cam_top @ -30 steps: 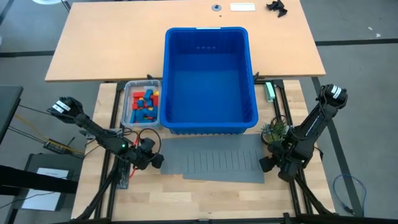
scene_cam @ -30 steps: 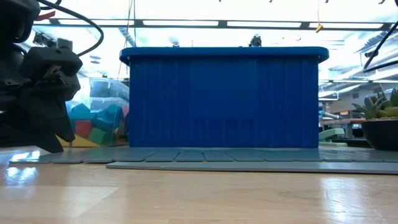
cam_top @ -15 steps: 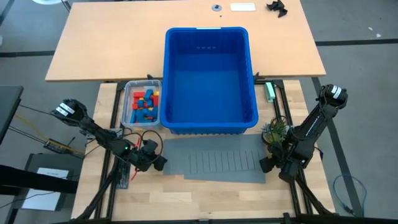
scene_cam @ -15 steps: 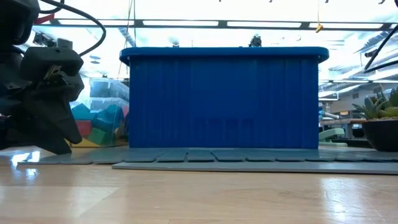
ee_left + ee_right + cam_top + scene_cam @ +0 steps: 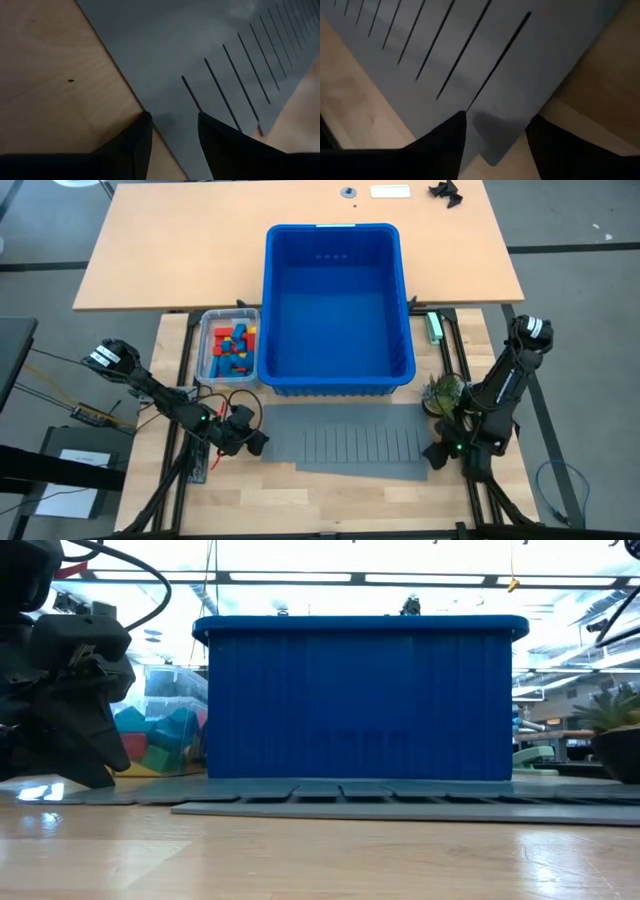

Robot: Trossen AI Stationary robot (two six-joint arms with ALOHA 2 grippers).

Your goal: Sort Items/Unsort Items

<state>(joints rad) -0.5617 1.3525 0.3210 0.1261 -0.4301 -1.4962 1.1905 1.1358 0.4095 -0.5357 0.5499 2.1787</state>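
Note:
The toy blocks (image 5: pixel 231 346), red, blue, yellow and green, lie in a small clear tub left of the large blue bin (image 5: pixel 338 305). They also show through the tub's wall in the low view (image 5: pixel 150 740). Grey slotted divider sheets (image 5: pixel 345 442) lie flat on the table in front of the bin. My left gripper (image 5: pixel 252 443) is open, low over the sheets' left edge (image 5: pixel 150 117). My right gripper (image 5: pixel 436 456) is open, low over the sheets' near right corner (image 5: pixel 492 150). My left gripper points down with its open fingertips (image 5: pixel 142 125) astride the sheet's left edge, one over bare wood and one over the sheet; I cannot tell whether they touch. My right gripper points down with its open fingertips (image 5: pixel 457 125) either side of the sheet's corner; I cannot tell whether they touch.
A small potted plant (image 5: pixel 442 389) stands close to the right arm, between the bin and my right gripper. The bin (image 5: pixel 360 700) stands just behind the sheets. Bare wood lies between the sheets and the near edge (image 5: pixel 330 500). A second table (image 5: pixel 180 240) lies behind.
My left gripper has gone a little toward the table's right edge and down, onto the sheets' left edge. My right gripper has gone toward the near edge, to the sheets' near right corner.

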